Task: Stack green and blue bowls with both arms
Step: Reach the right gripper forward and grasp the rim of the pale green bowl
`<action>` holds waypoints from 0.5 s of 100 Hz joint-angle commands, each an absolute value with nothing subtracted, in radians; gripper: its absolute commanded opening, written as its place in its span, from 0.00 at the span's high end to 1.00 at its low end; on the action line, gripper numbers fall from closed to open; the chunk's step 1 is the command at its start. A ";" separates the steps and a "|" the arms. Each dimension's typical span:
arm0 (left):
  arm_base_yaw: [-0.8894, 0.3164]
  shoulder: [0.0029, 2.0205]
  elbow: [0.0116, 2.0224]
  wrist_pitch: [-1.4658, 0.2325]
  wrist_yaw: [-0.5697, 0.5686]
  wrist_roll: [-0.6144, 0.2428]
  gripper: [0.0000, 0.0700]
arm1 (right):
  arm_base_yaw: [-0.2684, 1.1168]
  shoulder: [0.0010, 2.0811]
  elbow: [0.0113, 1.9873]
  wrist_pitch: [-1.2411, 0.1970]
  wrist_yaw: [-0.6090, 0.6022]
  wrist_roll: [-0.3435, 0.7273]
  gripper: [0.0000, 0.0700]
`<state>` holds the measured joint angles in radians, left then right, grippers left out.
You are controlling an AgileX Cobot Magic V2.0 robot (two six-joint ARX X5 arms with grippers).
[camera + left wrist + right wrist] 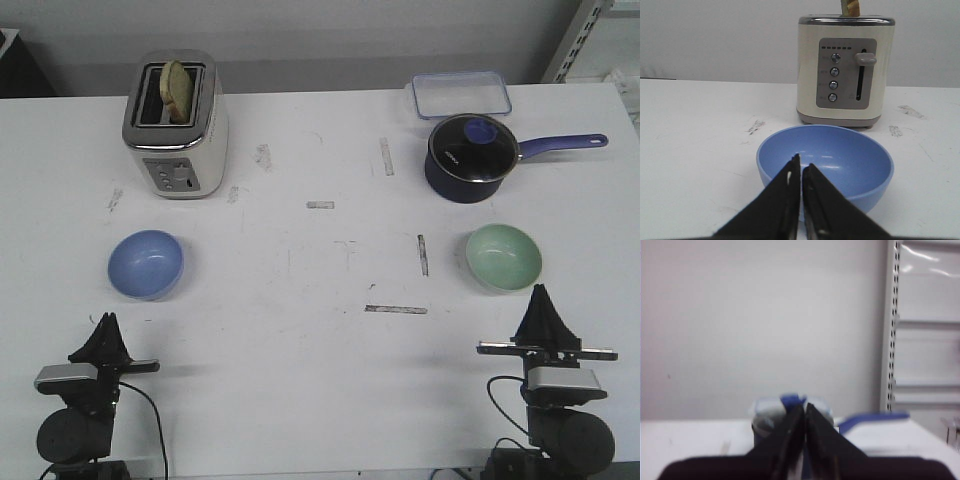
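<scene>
Blue bowl at 12 o'clock of left gripper; green bowl likewise right gripper. Both jaws closed, empty; open before taking rims.

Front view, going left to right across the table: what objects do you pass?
Blue bowl → toaster → saucepan → green bowl. The clear container behind the saucepan overlaps it, so it is left out.

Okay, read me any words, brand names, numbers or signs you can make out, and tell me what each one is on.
Nothing can be read for certain.
Toaster: small marks beside its round buttons and a row of dots above them, too small and blurred to read.
Saucepan: a short pale mark on its dark glass lid, possibly a brand, too small to read.
Blue bowl, green bowl: no text.
</scene>
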<state>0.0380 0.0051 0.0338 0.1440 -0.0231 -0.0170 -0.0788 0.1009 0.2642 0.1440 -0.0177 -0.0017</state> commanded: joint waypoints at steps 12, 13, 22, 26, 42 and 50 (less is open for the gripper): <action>0.039 0.003 0.014 0.159 -0.025 -0.016 1.00 | -0.078 0.348 0.542 0.033 -0.026 0.011 1.00; 0.039 0.003 0.014 0.159 -0.026 -0.016 1.00 | -0.078 0.364 0.558 0.023 -0.026 0.011 1.00; 0.039 0.003 0.014 0.159 -0.026 -0.016 1.00 | -0.078 0.508 0.706 -0.080 -0.026 0.011 1.00; 0.039 0.003 0.014 0.158 -0.025 -0.016 1.00 | -0.079 0.570 0.774 -0.142 -0.025 0.010 1.00; 0.039 0.003 0.014 0.158 -0.025 -0.016 1.00 | -0.097 0.811 1.013 -0.402 -0.014 -0.009 0.97; 0.039 0.003 0.014 0.158 -0.026 -0.016 1.00 | -0.120 0.913 1.091 -0.504 -0.023 -0.038 0.88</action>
